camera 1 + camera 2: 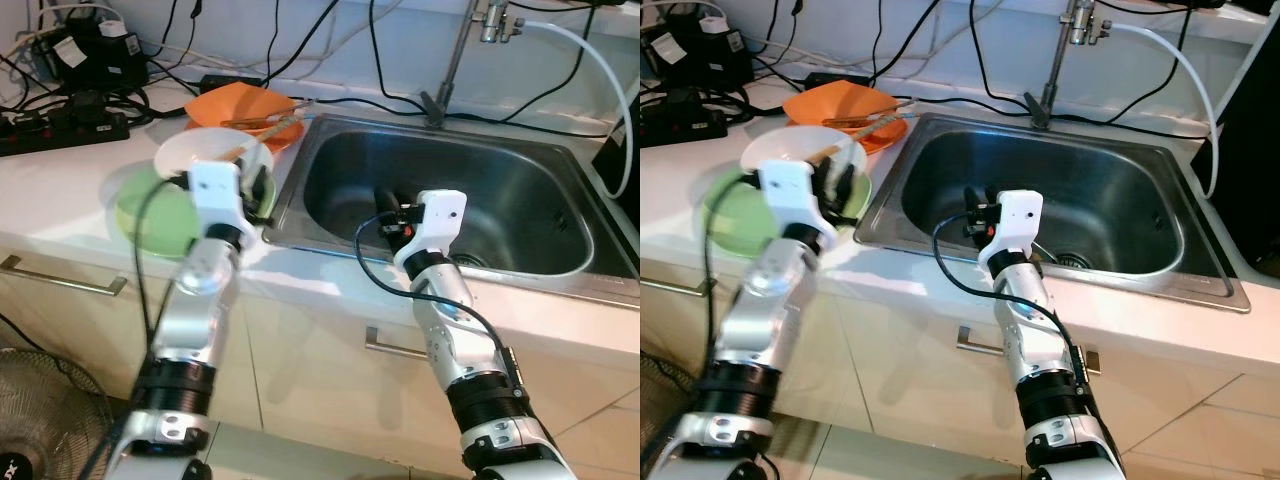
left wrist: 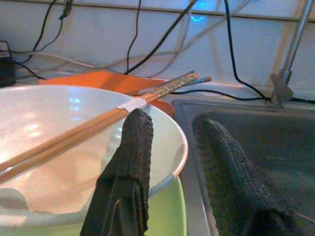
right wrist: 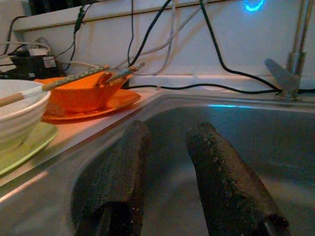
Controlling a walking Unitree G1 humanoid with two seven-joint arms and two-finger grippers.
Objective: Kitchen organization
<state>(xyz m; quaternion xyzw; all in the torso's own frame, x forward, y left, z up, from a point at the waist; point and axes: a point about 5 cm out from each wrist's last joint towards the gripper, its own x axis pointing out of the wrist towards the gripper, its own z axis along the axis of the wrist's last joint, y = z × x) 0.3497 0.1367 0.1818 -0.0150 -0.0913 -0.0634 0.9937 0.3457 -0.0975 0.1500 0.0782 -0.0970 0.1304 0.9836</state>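
Presently: white bowl [image 1: 205, 155] with chopsticks [image 2: 93, 125], on green plate [image 1: 150, 215] left of sink [image 1: 440, 190]. Left gripper [image 2: 184, 152] spread, straddling bowl rim. Right gripper [image 3: 172, 167] spread, empty, above sink.

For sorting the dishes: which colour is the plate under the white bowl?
Light green plate; the left eye view shows it best.

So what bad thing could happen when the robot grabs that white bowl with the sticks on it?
The left gripper has one finger inside the white bowl's rim and one outside, still open. If it lifts and tilts, the loose chopsticks lying across the bowl could roll off. The bowl sits on a green plate close to the sink, so a nudge might slide both toward the edge. The right gripper hangs open over the sink, near the bowl's likely path.
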